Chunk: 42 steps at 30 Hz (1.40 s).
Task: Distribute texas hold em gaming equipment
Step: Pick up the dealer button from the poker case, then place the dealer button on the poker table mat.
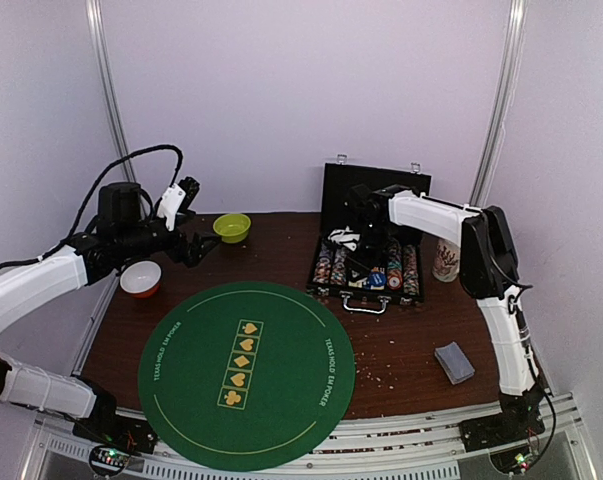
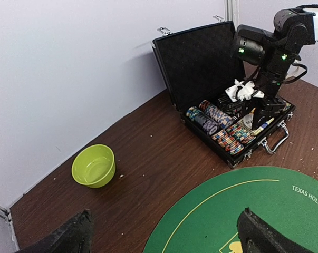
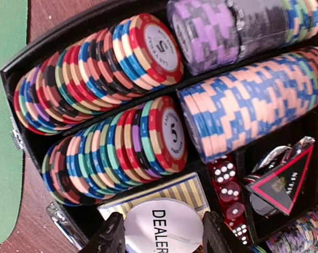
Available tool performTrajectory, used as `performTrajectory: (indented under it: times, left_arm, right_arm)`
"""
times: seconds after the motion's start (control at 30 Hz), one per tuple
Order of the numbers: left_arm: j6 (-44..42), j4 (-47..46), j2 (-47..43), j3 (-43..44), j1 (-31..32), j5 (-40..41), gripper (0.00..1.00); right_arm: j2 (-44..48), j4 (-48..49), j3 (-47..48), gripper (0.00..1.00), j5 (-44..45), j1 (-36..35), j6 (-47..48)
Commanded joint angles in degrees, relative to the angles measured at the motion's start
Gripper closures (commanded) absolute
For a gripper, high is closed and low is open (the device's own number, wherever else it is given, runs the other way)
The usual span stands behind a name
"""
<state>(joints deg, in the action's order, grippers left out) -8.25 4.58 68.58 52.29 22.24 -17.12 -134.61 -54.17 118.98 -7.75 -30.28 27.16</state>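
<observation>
**Step in hand (judged):** lifting the white round plastic disc marked DEALER (image 3: 164, 224) out of the black hinged chip case (image 1: 376, 190). The case stands open at the far right of the brown wooden desk (image 1: 401, 335).

**End effector state.** The right end effector (image 3: 161, 234) is down inside the case. Its two black fingers (image 3: 112, 237) stand at opposite edges of the disc, which fills the gap between them. Whether they already press on it cannot be told. The left end effector (image 2: 165, 224) hangs over the left of the desk, fingers wide apart, with nothing between them.

**Location of task items.**
- The disc lies on a striped blue-and-yellow pack (image 3: 188, 192), near the translucent red dice (image 3: 225, 184).
- Rows of multicoloured striped poker chips (image 3: 111, 58) stand on edge in the case's troughs.
- A grey-blue-backed deck of playing cards (image 1: 454, 362) lies on the desk near the right arm's base, well apart from the case.

**Recommended procedure.**
1. Grip across the disc's full width, on centre, so it cannot pivot out.
2. Raise it vertically until it is above the chip rows and the case wall.
3. Check that the striped pack does not rise with it and that the dice are not dragged.
4. Carry it to the round green felt mat (image 1: 246, 375), the likely destination, and lay it flat.
</observation>
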Motion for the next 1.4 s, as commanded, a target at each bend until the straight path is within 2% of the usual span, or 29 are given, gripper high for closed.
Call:
performTrajectory:
  times: [0.0,0.23,0.3,0.43,0.6,0.77,0.9,1.23,1.37]
  left_arm:
    - [-1.0,-1.6,0.0,1.6,0.1,0.5,0.02]
    - [-0.9,-1.9,-0.3,1.3,0.1,1.6,0.02]
    - [0.3,-2.1,-0.3,1.4,0.1,3.9,0.02]
    - [2.5,-3.4,0.2,1.3,0.2,9.6,0.02]
    - [4.7,-2.5,1.2,2.2,0.1,14.9,0.02]
    - [5.1,-2.3,0.7,1.8,0.1,15.8,0.02]
    - [5.5,-3.1,0.1,0.8,0.1,15.6,0.02]
    - [5.3,-3.5,0.7,1.2,0.1,15.2,0.02]
    - [4.9,-3.5,0.1,0.9,0.1,15.7,0.02]
  right_arm:
    - [5.4,1.5,-0.8,0.75,1.7,-0.1,-1.9]
    - [9.5,5.5,0.5,0.76,0.1,-1.1,-7.5]
    - [10.8,8.6,0.1,0.76,-1.8,-3.4,-11.4]
    - [11.3,20.7,-5.8,0.78,-2.0,-11.3,-20.4]
    - [3.8,29.2,-2.9,0.78,3.5,-19.7,-27.8]
    - [-7.2,30.5,8.9,0.79,5.3,-20.5,-31.2]
    - [-14.2,30.2,14.0,0.79,3.8,-20.6,-33.0]
    - [-19.6,32.6,16.3,0.81,8.4,-20.6,-34.4]
    - [-20.0,32.0,16.5,0.81,6.7,-20.8,-34.1]
